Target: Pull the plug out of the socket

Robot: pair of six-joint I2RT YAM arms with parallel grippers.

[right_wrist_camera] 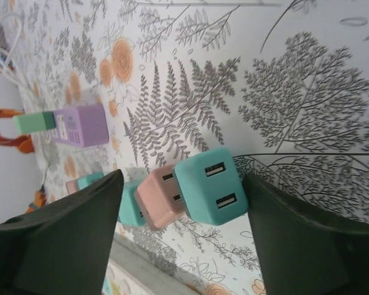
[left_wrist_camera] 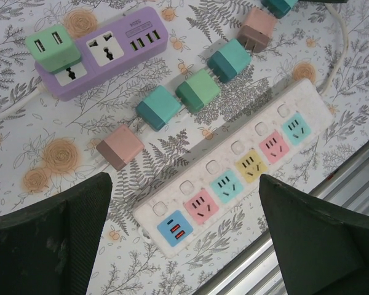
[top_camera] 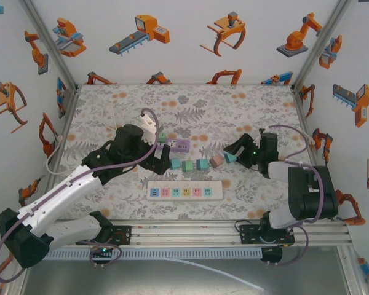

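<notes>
Right wrist: right tool (right_wrist_camera: 183,178) open around the loose teal plug (right_wrist_camera: 210,193); left tool (left_wrist_camera: 184,178) open, empty; next, grip the still-socketed green plug (left_wrist_camera: 52,46).

You face a table (top_camera: 190,101) covered in a grey fern and orange flower print. White walls (top_camera: 184,58) with orange robot stickers enclose its far edge and both sides; aluminium posts (top_camera: 49,40) rise from its far corners.

1. The table (top_camera: 234,104) is covered by a pale surface printed with ferns and orange flowers.
2. A white power strip (top_camera: 184,191) is laid close to the near edge, at the middle.
3. A purple power strip (top_camera: 180,146) is laid farther back.
4. Between the two strips, a row of pink, teal and green adapter cubes (left_wrist_camera: 197,90) is set out from left to right.
</notes>
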